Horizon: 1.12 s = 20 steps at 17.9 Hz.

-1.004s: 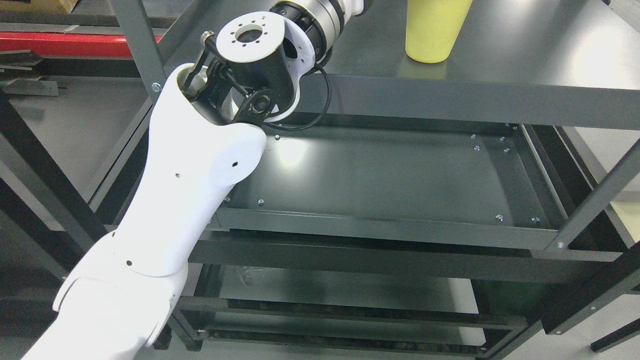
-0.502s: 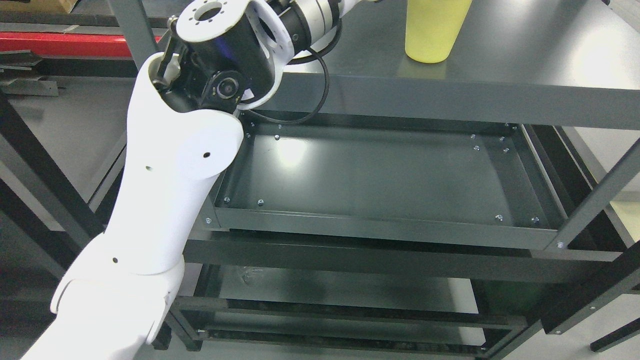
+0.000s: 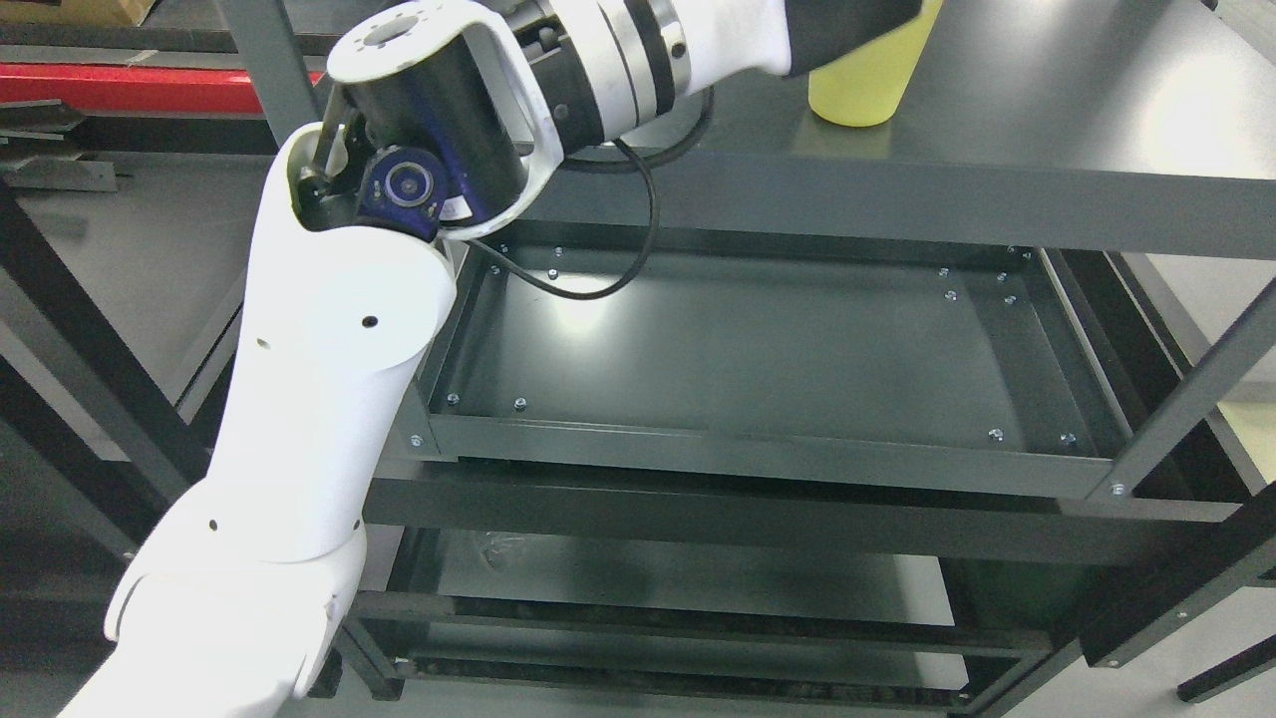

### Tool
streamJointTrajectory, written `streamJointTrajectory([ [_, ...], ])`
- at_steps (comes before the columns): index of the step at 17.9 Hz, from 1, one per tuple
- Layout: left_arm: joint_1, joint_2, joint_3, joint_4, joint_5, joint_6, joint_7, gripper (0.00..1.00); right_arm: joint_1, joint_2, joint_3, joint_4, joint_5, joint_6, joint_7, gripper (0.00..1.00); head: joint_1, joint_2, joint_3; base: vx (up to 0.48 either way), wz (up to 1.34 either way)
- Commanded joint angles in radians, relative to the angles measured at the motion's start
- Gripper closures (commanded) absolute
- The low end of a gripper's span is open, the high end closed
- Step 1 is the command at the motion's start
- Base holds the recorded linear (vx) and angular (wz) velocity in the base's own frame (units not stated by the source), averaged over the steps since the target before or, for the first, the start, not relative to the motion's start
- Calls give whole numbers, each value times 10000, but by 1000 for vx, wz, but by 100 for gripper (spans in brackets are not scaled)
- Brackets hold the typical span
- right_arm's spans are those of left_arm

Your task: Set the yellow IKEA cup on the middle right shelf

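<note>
The yellow cup (image 3: pixel 863 92) stands upright on the top shelf (image 3: pixel 1047 110) of a dark grey metal rack, near the picture's top edge. My left arm (image 3: pixel 329 379) rises from the lower left, bends at the elbow (image 3: pixel 419 150), and its forearm runs right along the top edge. The black base of my left hand (image 3: pixel 847 25) lies over the cup's upper part; the rest of the hand is cut off by the frame edge. The middle shelf (image 3: pixel 758 349) below is a shallow tray with nothing on it.
Grey uprights of the rack stand at the left (image 3: pixel 269 70) and right (image 3: pixel 1186 399). A lower shelf (image 3: pixel 648 578) shows beneath the tray. A black cable (image 3: pixel 618 269) loops down from the elbow over the tray's back left corner.
My left forearm has swung to the right along the top shelf, and its wrist now overlaps the yellow cup. The cup has stayed where it was.
</note>
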<state>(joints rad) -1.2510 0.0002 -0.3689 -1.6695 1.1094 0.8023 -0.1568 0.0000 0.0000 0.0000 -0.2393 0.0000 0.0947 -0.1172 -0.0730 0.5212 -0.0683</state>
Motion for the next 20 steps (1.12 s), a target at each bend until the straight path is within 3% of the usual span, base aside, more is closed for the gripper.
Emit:
streamJointTrajectory([
  [1, 482, 564, 437, -409, 1116, 1161, -2033, 6, 138, -175, 169, 0, -245, -11, 6, 1, 0, 0, 0, 0, 0],
  [4, 927, 1055, 437, -409, 1132, 2435, -2342, 2, 138, -175, 169, 0, -245, -11, 6, 1, 0, 0, 0, 0, 0],
  [12, 1955, 1486, 148, -562, 1254, 2449, -2865, 1, 138, -175, 169, 0, -245, -11, 6, 1, 0, 0, 0, 0, 0],
  [20, 3687, 1242, -2490, -732, 797, 2449, -2788, 1, 138, -175, 169, 0, -245, -11, 6, 1, 0, 0, 0, 0, 0],
])
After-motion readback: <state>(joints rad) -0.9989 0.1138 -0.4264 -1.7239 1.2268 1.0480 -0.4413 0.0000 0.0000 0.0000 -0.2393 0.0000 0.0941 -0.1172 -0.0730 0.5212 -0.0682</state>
